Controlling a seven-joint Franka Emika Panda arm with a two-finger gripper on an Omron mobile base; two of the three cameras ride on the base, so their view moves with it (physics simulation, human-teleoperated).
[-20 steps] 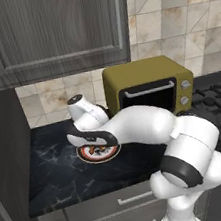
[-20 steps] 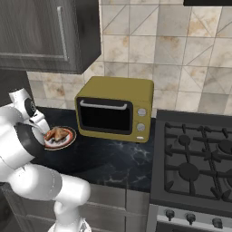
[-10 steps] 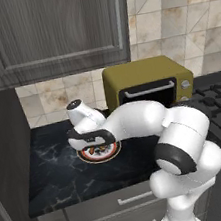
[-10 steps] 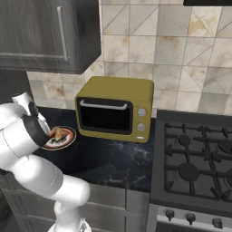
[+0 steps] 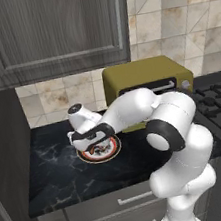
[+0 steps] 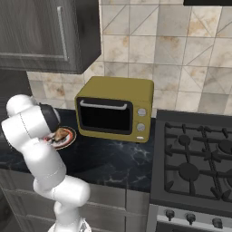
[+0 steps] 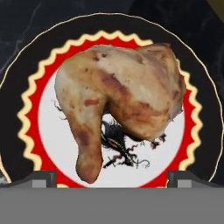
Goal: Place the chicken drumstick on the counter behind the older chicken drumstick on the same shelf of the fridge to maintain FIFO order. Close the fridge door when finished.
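Golden-brown, the chicken drumstick (image 7: 120, 103) lies on a red-and-black plate (image 7: 28, 118) on the black bench (image 5: 56, 171), beside a yellow toaster oven (image 5: 146, 81). Directly ahead of the fingers (image 7: 41, 177), which stand wide apart and empty, its long axis runs slantwise between them, bone end nearest.

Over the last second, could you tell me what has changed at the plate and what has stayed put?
The gripper has sunk closer over the chicken drumstick, and the arm has folded more upright. Its fingers stand apart with nothing held. The drumstick still lies on the plate, and the yellow oven has not moved.
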